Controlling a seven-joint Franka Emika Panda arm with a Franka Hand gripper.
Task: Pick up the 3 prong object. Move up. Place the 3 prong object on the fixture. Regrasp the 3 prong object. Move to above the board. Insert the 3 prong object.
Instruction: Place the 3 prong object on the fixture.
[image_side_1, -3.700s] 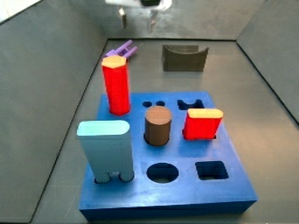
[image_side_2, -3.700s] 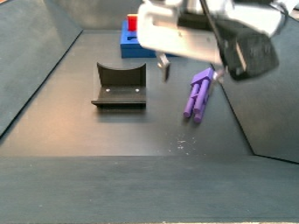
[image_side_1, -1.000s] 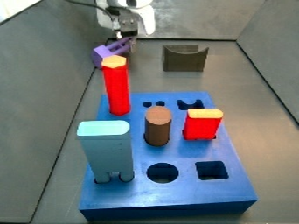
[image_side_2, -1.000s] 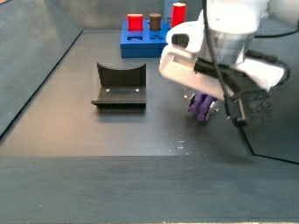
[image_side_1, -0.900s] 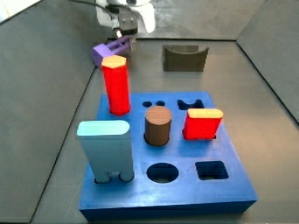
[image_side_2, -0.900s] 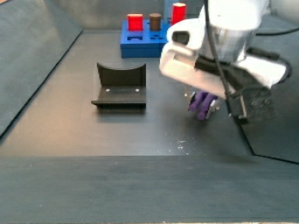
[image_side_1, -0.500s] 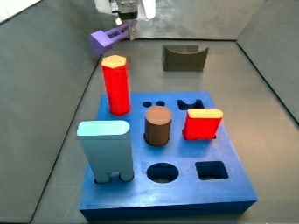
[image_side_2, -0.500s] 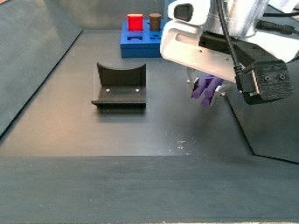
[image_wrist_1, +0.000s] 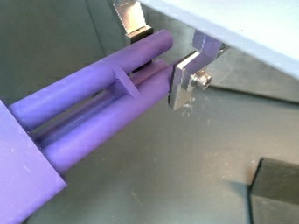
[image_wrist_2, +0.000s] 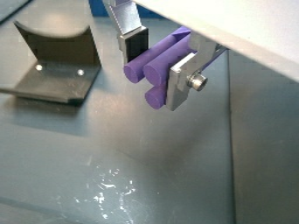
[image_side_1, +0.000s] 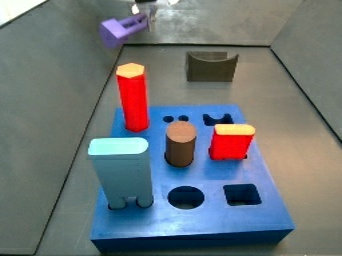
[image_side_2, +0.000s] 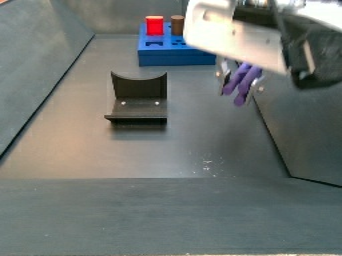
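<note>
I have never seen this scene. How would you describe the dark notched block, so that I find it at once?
Start from the large blue square board carrying the tall red hexagonal post, then look past its far edge along the grey floor. There stands the fixture, a small dark block, well clear of the gripper that holds the purple three-prong peg in the air. Only it has a U-shaped notch in its top.

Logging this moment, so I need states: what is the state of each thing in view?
gripper: shut on the 3 prong object, raised
3 prong object: held, off the floor
fixture: notch empty
board: round and square holes open
red post: upright in board
</note>
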